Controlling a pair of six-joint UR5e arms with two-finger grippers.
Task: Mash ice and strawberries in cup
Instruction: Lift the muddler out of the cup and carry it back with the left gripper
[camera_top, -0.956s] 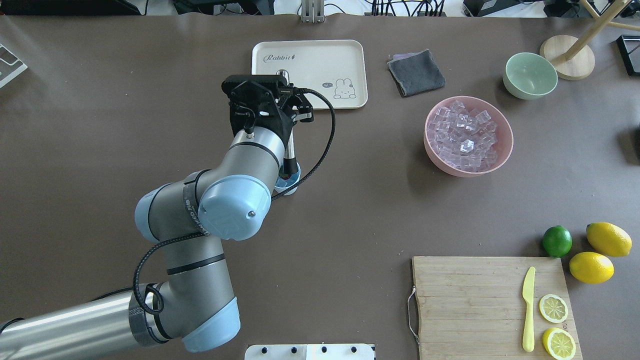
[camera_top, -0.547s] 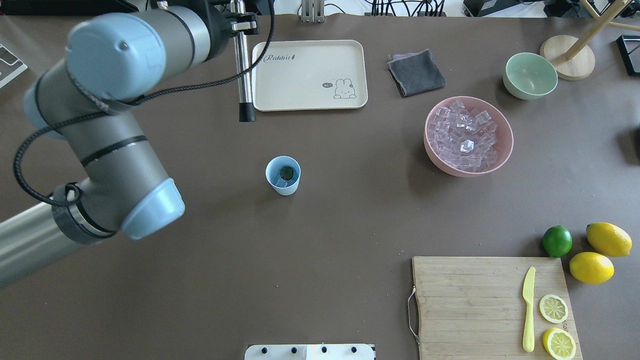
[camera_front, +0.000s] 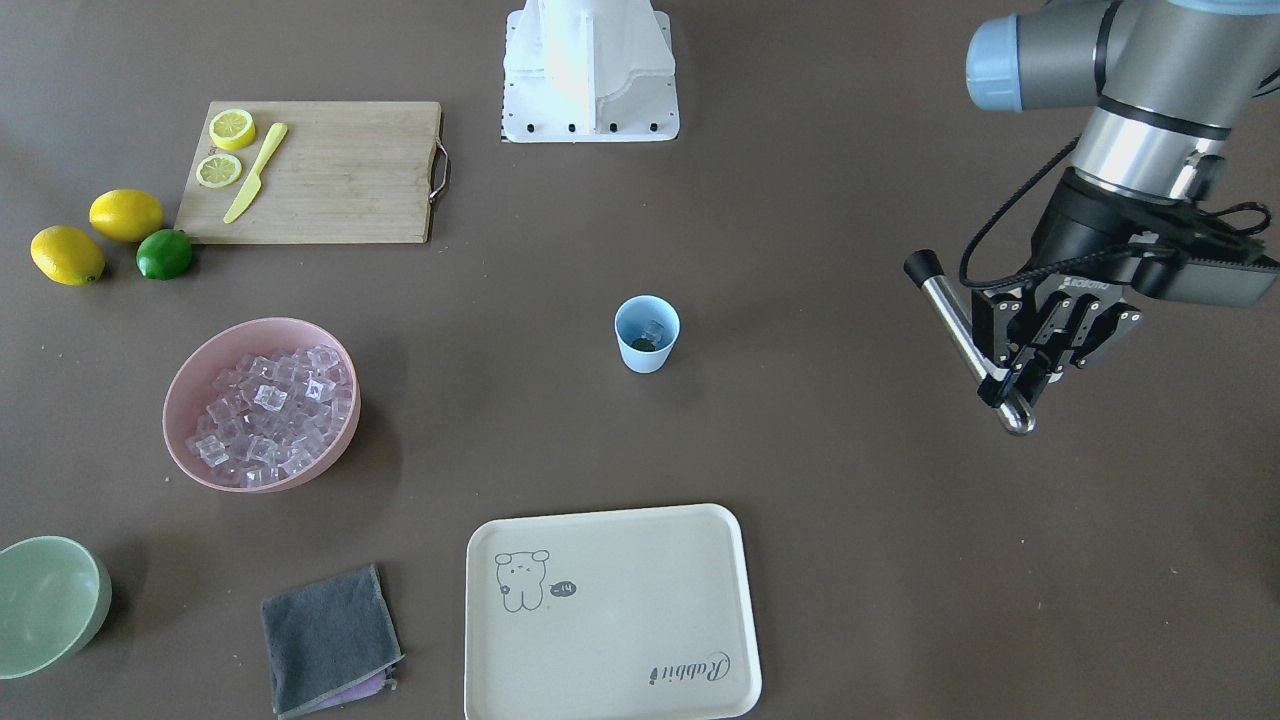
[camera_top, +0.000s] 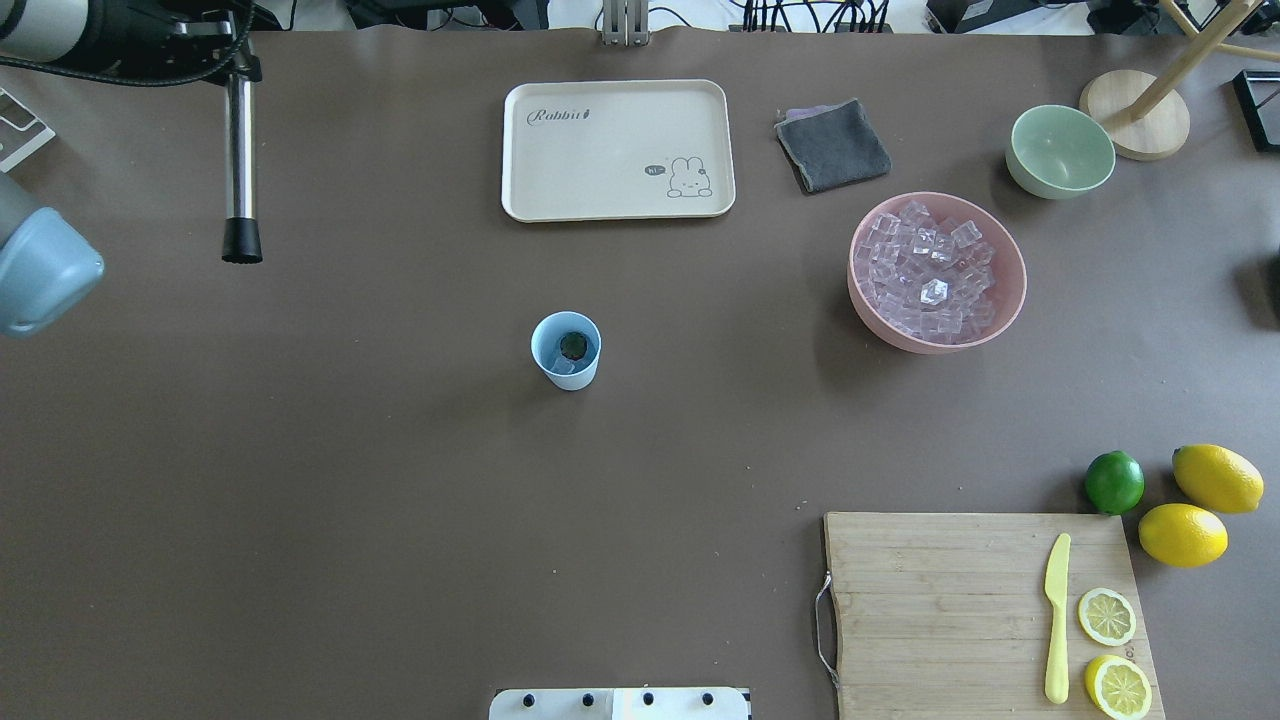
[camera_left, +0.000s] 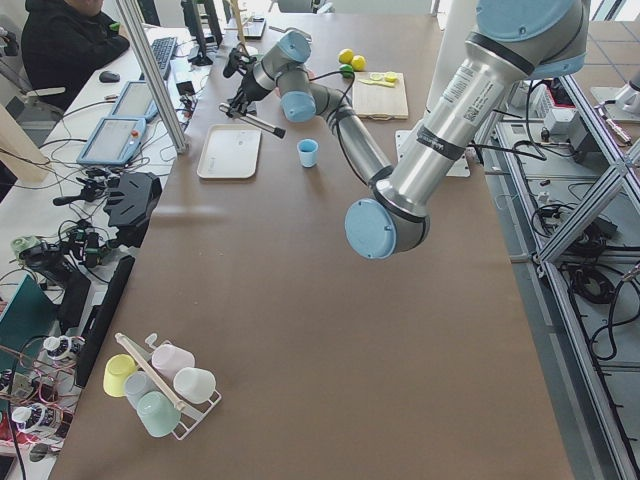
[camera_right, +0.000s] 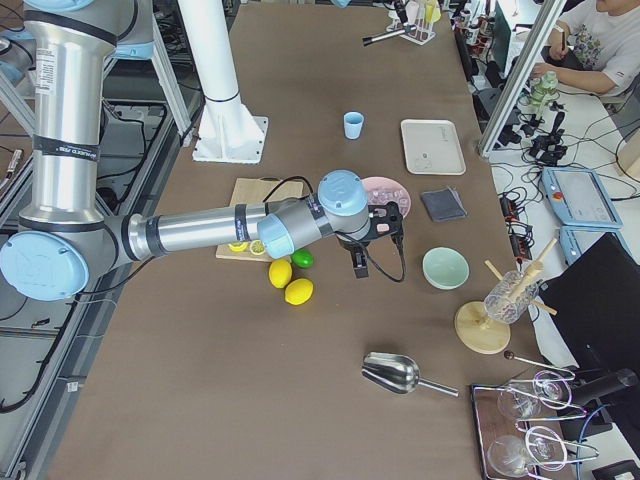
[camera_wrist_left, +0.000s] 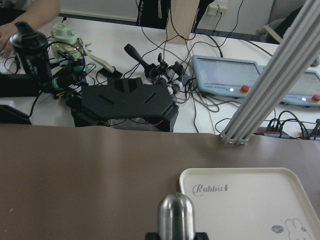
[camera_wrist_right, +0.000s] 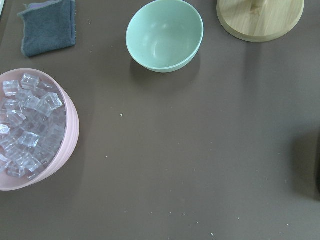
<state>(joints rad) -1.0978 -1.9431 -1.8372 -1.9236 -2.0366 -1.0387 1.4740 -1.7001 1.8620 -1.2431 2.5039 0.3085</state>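
Steel masher (camera_front: 958, 333), clamped in the left gripper (camera_front: 1012, 392), hangs far from the cup (camera_front: 646, 360); mashing seems done, set-down next.

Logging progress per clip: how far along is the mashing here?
Done: the cup holds ice and a dark strawberry. In hand: the left gripper grips a metal muddler, well away from the cup. Remaining: the ice looks whole, so mashing may be unfinished.

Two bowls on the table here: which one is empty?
The smaller pale green round bowl, beside the round wooden stand base. The wider pink bowl near it is heaped with clear ice cubes.
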